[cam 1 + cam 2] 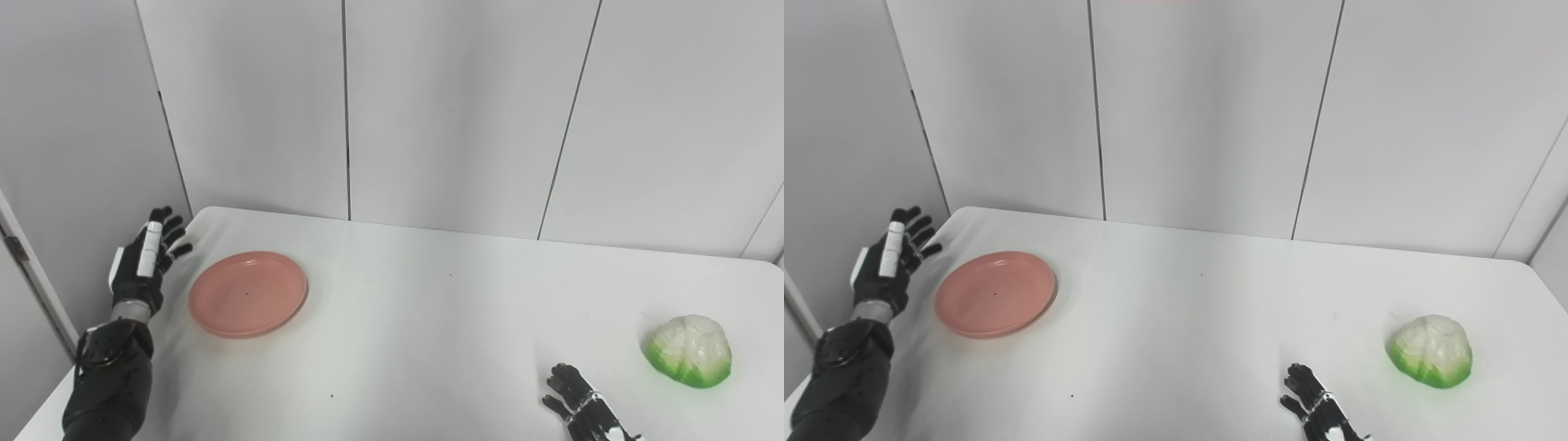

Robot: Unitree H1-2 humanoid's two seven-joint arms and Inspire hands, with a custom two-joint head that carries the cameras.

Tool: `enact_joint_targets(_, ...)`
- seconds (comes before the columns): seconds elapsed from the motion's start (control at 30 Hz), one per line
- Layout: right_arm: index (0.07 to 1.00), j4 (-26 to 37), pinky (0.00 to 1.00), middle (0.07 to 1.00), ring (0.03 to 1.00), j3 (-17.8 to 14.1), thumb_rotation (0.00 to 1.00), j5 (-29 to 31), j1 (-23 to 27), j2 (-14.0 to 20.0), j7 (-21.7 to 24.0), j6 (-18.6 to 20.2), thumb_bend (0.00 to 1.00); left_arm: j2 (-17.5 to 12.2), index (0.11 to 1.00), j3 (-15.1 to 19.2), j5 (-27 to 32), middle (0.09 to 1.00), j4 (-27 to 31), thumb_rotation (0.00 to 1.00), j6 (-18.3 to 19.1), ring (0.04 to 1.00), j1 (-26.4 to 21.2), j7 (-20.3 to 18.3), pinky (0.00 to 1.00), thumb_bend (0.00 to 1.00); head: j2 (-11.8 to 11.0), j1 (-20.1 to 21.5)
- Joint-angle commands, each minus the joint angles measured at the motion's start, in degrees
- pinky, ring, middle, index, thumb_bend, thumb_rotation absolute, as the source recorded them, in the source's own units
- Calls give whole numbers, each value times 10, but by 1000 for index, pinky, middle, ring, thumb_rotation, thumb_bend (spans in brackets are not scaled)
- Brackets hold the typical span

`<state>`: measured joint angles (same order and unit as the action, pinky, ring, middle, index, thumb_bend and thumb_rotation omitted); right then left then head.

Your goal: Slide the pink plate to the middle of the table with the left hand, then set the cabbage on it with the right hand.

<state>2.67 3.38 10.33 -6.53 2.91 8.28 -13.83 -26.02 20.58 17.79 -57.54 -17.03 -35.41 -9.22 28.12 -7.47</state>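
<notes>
Near table's (429,343) left edge, pink plate (248,293).

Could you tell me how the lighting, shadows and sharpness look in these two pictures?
Left eye view: even, soft light, no glare; the pink plate and cabbage cast only faint shadows on the table. Right eye view: equally sharp; the left hand is crisp, the right hand is cut by the bottom edge.

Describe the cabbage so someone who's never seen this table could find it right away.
Start at the white table and go to its right end, far from the pink plate on the left. The cabbage sits there alone, just beyond and to the right of the right hand. It is the only rounded lump there, pale white on top with a bright green base.
</notes>
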Motion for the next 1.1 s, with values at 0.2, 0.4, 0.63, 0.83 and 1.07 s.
enact_joint_targets(0.2,817,-8,829,866,868,-21,984,4,-28,10,-10,28,862,-34,819,3,14,832,-93,792,-12,849,-68,-23,793,908,5,6)
enact_joint_targets(0.4,811,1,822,854,856,-25,992,2,-31,5,-13,34,860,-26,818,-3,10,823,-119,817,-19,853,-76,-25,755,894,6,12)
enact_joint_targets(0.63,806,-4,816,851,852,-24,976,-4,-29,1,-13,34,854,-6,852,-22,2,847,-127,844,-27,870,-74,-40,775,884,7,17)
enact_joint_targets(0.83,803,-1,819,851,854,-20,976,-11,-29,-1,-13,36,864,16,877,-24,16,861,-121,826,-23,875,-66,-62,779,903,10,21)
enact_joint_targets(1.07,804,7,822,851,857,-17,973,-16,-30,-5,-14,44,865,43,871,-32,18,857,-94,790,-18,881,-51,-78,766,891,14,26)
